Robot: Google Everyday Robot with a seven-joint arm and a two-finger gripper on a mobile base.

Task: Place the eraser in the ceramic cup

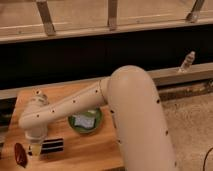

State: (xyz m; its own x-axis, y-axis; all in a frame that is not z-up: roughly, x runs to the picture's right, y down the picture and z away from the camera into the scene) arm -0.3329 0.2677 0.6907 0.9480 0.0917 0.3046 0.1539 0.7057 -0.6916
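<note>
Wooden table (90,150) holds one striped black eraser (52,145), one dark red oval (20,154) and one green plate (85,121), with the lone gripper (36,149), fingers pressed together, at the eraser's oval-side end.

Table (95,150) matt wood; arm (135,110) smooth cream plastic (faint sheen); hand (36,150), pale plastic, over matt black eraser (53,145)

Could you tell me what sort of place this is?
Probably a lab or test room: a wooden table, a long ledge with metal posts above, and a speckled floor. The gripper sits at the eraser by the table's front edge.
</note>
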